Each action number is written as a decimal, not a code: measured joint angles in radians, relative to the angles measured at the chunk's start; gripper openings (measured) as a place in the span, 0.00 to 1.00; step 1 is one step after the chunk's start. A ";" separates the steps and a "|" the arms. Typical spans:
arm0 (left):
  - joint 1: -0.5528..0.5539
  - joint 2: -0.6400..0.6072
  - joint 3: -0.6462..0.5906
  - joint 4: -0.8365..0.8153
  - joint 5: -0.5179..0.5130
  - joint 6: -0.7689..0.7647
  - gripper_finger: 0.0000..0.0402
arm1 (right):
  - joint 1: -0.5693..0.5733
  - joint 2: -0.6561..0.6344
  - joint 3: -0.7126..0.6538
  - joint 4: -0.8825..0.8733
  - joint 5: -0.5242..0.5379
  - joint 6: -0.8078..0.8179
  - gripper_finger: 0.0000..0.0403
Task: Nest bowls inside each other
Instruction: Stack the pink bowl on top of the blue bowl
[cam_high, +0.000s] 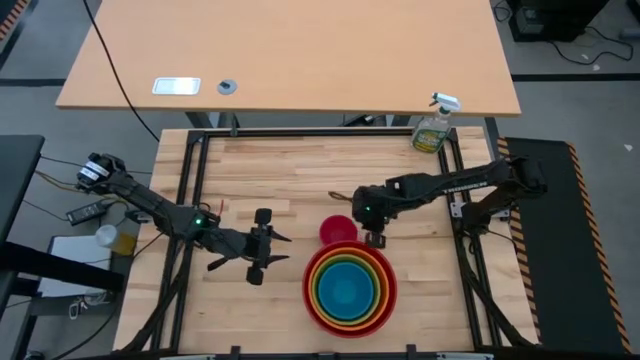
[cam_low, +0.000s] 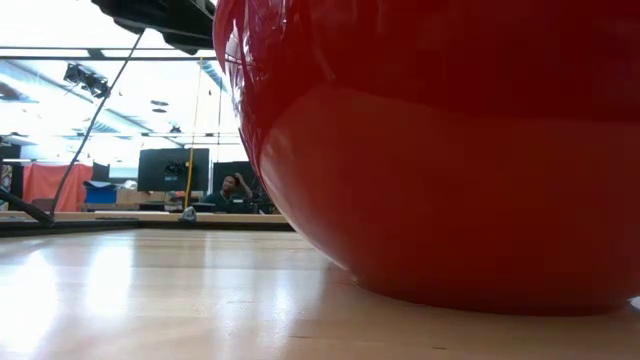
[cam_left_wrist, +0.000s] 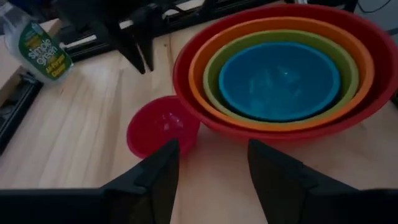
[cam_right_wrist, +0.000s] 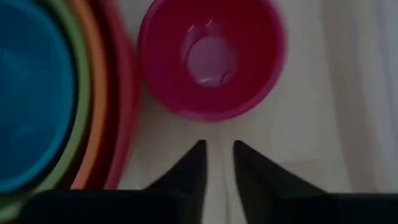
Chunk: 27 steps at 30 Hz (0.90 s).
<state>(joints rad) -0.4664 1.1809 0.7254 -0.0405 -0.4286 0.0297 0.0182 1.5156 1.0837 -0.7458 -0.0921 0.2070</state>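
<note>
Red bowl (cam_high: 350, 288): biggest one, sits on the wooden table (cam_high: 300, 170) toward the near edge. In the low view we see its red wall filling the right part of the frame.
Inside the red bowl: orange bowl (cam_high: 350, 287), then the olive-green bowl (cam_high: 350, 287) in that, then the blue bowl (cam_high: 349, 290) in the middle. Four nested, each rim showing as a ring around the next.
Inside the blue bowl: we see nothing but its blue bottom.
Magenta-pink bowl (cam_high: 337, 230): smallest one, upright and empty, on the table right beside the stack's rim, on the far side. We can't tell whether it touches the red rim.
Right gripper (cam_high: 377, 240): hangs over the table just beside the pink bowl and the stack. In the right wrist view its two fingers are nearly pressed together, only a thin gap, pinching nothing.
Left gripper (cam_high: 283, 250): near the table's left part, pointing at the stack, fingers partly open, holding nothing.
Spray bottle (cam_high: 434, 124): green, stands at the far right corner, well apart from the bowls.
</note>
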 joint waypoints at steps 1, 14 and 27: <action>0.000 0.000 0.000 -0.004 0.001 -0.003 0.48 | 0.011 -0.004 -0.011 0.000 0.000 -0.006 0.23; 0.077 0.129 0.002 -0.032 0.003 -0.019 0.48 | 0.017 -0.013 -0.252 0.277 0.050 -0.024 0.73; 0.175 0.260 0.000 -0.022 0.013 -0.021 0.48 | -0.023 -0.013 -0.347 0.615 0.038 -0.062 0.66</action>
<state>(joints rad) -0.2913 1.4404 0.7258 -0.0628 -0.4158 0.0090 -0.0044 1.5028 0.7364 -0.1309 -0.0542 0.1454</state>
